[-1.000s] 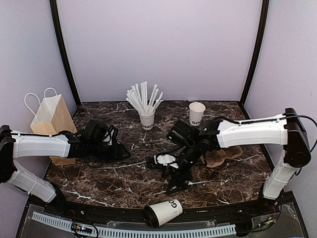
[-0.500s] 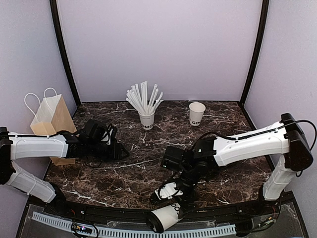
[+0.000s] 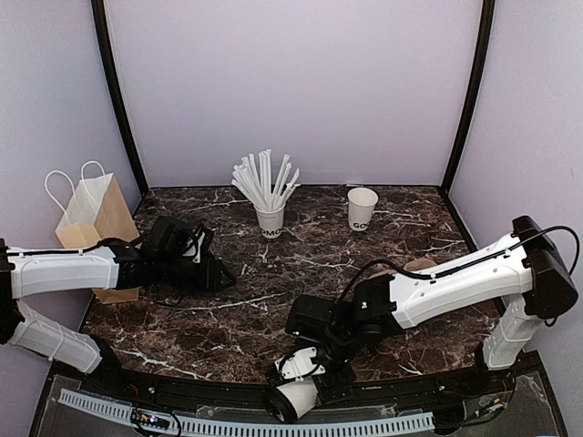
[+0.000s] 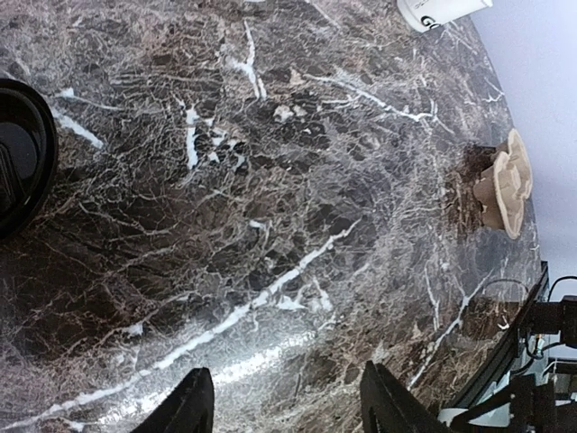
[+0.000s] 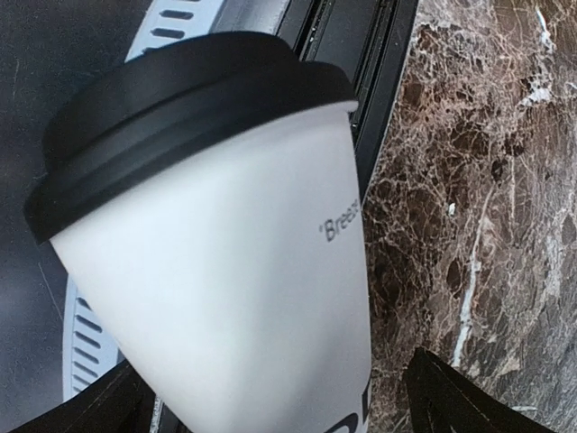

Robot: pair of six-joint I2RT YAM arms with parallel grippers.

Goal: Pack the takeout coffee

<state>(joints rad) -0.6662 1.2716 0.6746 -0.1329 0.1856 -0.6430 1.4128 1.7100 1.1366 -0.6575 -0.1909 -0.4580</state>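
across the whole floor of the booth lies the dark marble table (image 3: 273, 264), veined in white. the right arm (image 3: 455, 278) reaches over it from the right side down to the near edge, bent low. the left arm (image 3: 64, 270) stretches along the left side, toward the middle. a pale paper bag (image 3: 96, 214) with looped handles stands upright at the far left. at the back, a white cup full of straws (image 3: 270, 220) stands near the centre, and a plain open white cup (image 3: 362, 209) stands to its right, apart from it. a brown pulp cup carrier (image 4: 507, 180) rests on the marble on the right, mostly hidden behind the right arm in the top view.

the takeout coffee (image 5: 225, 298) lies on its side at the near edge, its black lid past the marble and over the dark border strip, dark lettering showing on its wall. the right gripper (image 5: 284, 406) is down on it, fingers spread wide to either side of the cup's body; the one on the marble side shows a gap, so the cup is straddled, not squeezed. the left gripper (image 4: 284, 410) hangs above bare marble, fingers parted, with nothing between them.
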